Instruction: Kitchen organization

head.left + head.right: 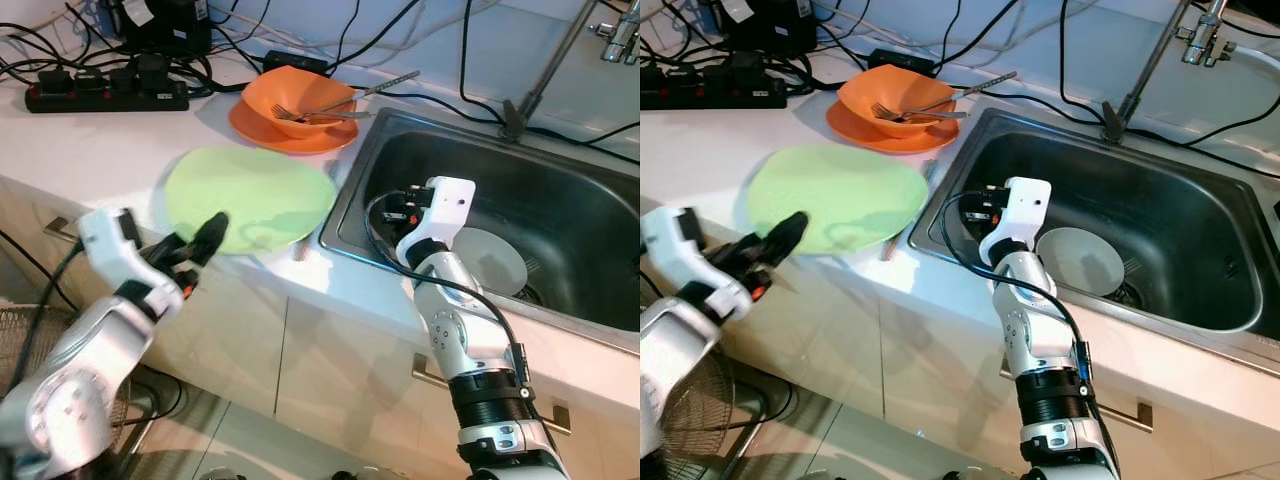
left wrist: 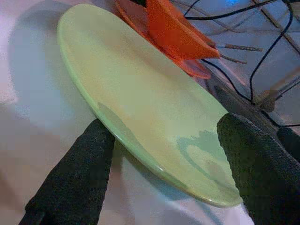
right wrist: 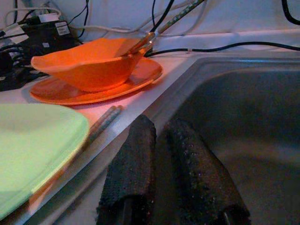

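Lying flat on the white surface (image 1: 90, 150), the round light-green plate (image 1: 250, 198) has no long axis we can name. Our left tool (image 2: 164, 164) straddles its near rim, fingers spread, rim between them. Our right tool (image 3: 164, 164), fingers pressed together, hangs above the steel sink (image 1: 560, 170). We count one green plate, one orange bowl (image 1: 298, 100) on one orange plate (image 1: 262, 130).

Pale green plate (image 1: 250, 198); orange bowl (image 1: 298, 100); steel-grey sink (image 1: 560, 200).
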### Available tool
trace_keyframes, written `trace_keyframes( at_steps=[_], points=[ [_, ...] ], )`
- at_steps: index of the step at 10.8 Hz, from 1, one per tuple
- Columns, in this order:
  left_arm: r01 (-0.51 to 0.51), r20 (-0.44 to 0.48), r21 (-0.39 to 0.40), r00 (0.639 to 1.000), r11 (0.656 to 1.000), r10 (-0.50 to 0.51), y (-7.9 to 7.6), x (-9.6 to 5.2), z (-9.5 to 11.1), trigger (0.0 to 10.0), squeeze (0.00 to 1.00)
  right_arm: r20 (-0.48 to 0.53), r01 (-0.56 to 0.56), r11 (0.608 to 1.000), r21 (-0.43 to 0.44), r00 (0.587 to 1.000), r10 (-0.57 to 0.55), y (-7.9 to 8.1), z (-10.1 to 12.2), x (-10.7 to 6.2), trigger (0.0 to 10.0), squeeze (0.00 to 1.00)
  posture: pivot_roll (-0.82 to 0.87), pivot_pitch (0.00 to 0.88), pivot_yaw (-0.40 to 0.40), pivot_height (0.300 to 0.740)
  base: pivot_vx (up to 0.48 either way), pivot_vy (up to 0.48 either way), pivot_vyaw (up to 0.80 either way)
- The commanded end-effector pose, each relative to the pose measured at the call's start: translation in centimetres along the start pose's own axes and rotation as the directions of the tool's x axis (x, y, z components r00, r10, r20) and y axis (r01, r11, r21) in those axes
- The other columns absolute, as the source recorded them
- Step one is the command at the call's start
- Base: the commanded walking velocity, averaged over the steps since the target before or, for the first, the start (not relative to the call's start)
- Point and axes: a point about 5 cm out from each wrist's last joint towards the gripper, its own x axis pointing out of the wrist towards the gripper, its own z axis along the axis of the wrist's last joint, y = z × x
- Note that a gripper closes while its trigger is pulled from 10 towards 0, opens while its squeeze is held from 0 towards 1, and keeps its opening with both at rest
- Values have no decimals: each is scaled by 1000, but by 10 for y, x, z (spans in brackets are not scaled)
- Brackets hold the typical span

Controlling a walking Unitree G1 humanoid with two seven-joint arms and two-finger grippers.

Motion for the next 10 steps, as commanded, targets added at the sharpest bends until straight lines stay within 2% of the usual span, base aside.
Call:
trace_keyframes(
  at_steps=[1, 3, 6, 7, 8, 10],
  points=[
    [33, 0, 3, 999, 999, -33, -9, 7, 1, 10000, 0, 5, 18, 1000, -3, 1000, -18, -5, 2, -2, 10000, 0, -15, 47, -105, 740, 0, 0, 0],
    [51, -14, 4, 999, 999, -51, -16, 18, 1, 10000, 0, 7, 22, 1000, -2, 1000, -22, -6, 2, -2, 10000, 0, -15, 47, -105, 740, 0, 0, 0],
    [9, -17, -34, 1000, 999, -9, -17, 33, 2, 10000, 0, 6, 26, 1000, -1, 1000, -26, -6, 2, -2, 10000, 0, -26, 57, -93, 740, 0, 0, 0],
    [-27, -29, -38, 999, 999, 26, -17, 40, 1, 6588, 0, 7, 31, 1000, 0, 999, -31, -6, 3, -2, 10000, 0, -29, 58, -89, 740, 0, 0, 0],
    [-44, -28, -39, 999, 998, 43, -16, 41, 1, 0, 0, 8, 33, 999, 0, 999, -33, -6, 3, -2, 10000, 0, -30, 59, -88, 740, 0, 0, 0],
    [-58, -18, -38, 998, 998, 58, -14, 40, 2, 0, 0, 10, 38, 999, 0, 999, -38, -8, 4, -2, 10000, 0, -30, 66, -90, 740, 0, 0, 0]
  ],
)
